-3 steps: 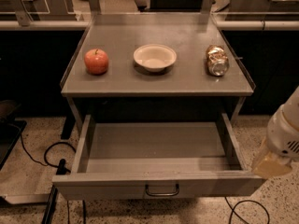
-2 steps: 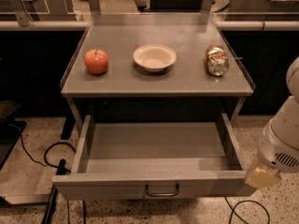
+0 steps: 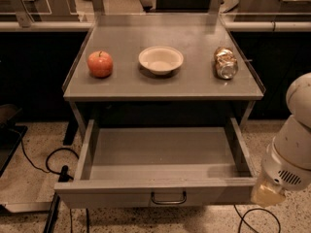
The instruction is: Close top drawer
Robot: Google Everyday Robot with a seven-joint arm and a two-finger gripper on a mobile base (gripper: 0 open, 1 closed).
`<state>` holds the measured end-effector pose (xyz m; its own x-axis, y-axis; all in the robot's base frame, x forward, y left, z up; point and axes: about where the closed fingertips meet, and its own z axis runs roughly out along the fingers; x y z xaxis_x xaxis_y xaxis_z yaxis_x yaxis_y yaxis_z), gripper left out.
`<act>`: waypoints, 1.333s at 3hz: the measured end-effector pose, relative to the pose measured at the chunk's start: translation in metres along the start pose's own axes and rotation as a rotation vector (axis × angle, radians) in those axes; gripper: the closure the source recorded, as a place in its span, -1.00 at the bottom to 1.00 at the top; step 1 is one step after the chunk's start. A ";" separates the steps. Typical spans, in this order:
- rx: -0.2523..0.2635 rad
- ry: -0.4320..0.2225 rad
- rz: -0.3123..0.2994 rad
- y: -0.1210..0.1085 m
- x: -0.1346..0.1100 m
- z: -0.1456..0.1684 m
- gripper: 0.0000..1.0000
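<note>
Whether our jaws are open or closed we cannot tell. The gripper (image 3: 267, 194) shows only as a pale tan tip at the end of our white arm (image 3: 291, 149), low on the right, just beside the right end of the drawer front and about level with it. We cannot tell if it touches the panel. We judge it sits there to press on the front rather than hook anything, since closing needs only a push.

The top drawer (image 3: 165, 147) stands far out from under the table top (image 3: 194, 84). Its bare floor is fully in view and its front panel is nearest the camera, with the small dark handle (image 3: 168, 198) at the middle. We see nothing inside that could stop it sliding home.

On the table top an apple (image 3: 100, 64), a shallow bowl (image 3: 161, 59) and a crumpled can (image 3: 225, 62) sit in a row, well apart and above the drawer's path, so they should not interfere.

The closing itself is not yet done. We think the next move calls for bringing the gripper in front of the panel, nearer the handle than the corner, and pushing straight back. A shove at the corner could skew the drawer on its runners, and a hard stop might set the can rolling.
</note>
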<state>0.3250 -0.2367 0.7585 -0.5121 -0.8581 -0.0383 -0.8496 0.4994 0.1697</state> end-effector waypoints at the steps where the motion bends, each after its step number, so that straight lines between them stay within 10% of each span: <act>1: -0.028 -0.034 0.045 0.008 -0.005 0.027 1.00; 4: -0.006 -0.126 0.180 -0.012 -0.028 0.096 1.00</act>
<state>0.3376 -0.2073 0.6629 -0.6672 -0.7335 -0.1296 -0.7427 0.6419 0.1907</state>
